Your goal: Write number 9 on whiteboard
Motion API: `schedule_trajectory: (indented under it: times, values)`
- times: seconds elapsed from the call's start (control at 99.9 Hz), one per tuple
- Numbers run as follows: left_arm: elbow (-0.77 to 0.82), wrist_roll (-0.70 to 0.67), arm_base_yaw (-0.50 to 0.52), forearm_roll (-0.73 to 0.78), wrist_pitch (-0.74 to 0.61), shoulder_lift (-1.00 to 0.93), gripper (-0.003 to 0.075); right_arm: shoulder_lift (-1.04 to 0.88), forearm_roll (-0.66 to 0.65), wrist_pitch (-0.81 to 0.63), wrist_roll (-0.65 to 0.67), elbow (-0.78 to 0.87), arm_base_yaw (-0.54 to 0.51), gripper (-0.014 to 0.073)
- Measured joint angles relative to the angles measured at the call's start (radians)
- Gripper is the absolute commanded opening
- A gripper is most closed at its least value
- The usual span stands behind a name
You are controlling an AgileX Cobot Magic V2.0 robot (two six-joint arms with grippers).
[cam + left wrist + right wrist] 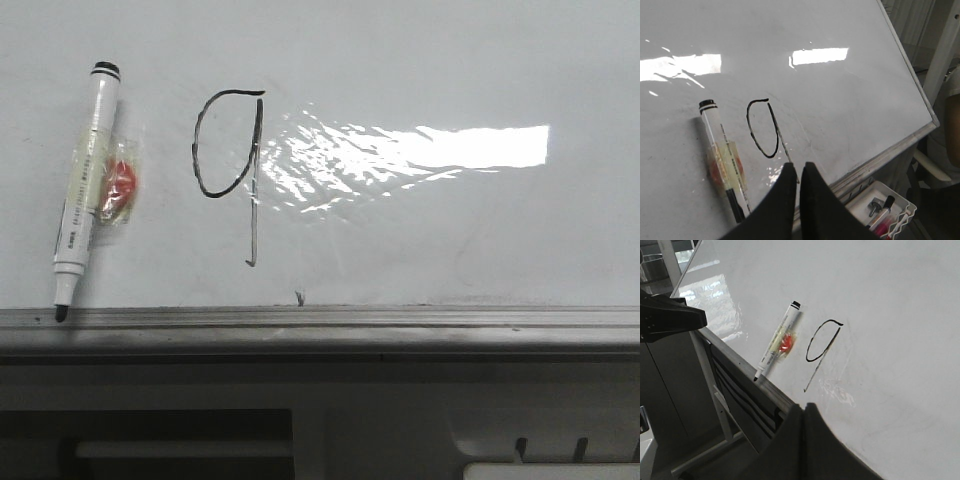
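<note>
The whiteboard (450,230) fills the front view, with a bright glare patch. The number 9 (256,170) is drawn on it in thin black line: a narrow loop with a long straight tail. It also shows in the left wrist view (777,131) and the right wrist view (824,354). A white marker (85,190) with an orange-red piece taped to it lies against the board left of the 9, its tip on the rail (400,318). My left gripper (799,167) is shut and empty, off the board below the 9's tail. My right gripper (804,406) is shut and empty near the rail.
A small dark tick mark (298,297) sits just above the rail. A dark grey panel with slots (550,445) lies below it. A white tray with spare markers (885,210) stands under the board's lower corner. A dark arm part (667,317) shows beside the board's edge.
</note>
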Motion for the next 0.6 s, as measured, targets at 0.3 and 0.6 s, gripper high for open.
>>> schedule_trajectory:
  times: [0.3, 0.6]
  values:
    - [0.05, 0.0, 0.0, -0.047, 0.013, -0.058, -0.002, -0.318, -0.009, 0.068, 0.0, 0.103, 0.0, -0.0069]
    - [0.052, 0.0, 0.0, -0.128, 0.013, -0.058, -0.002, -0.329, -0.009, 0.072, 0.0, 0.109, 0.0, -0.0069]
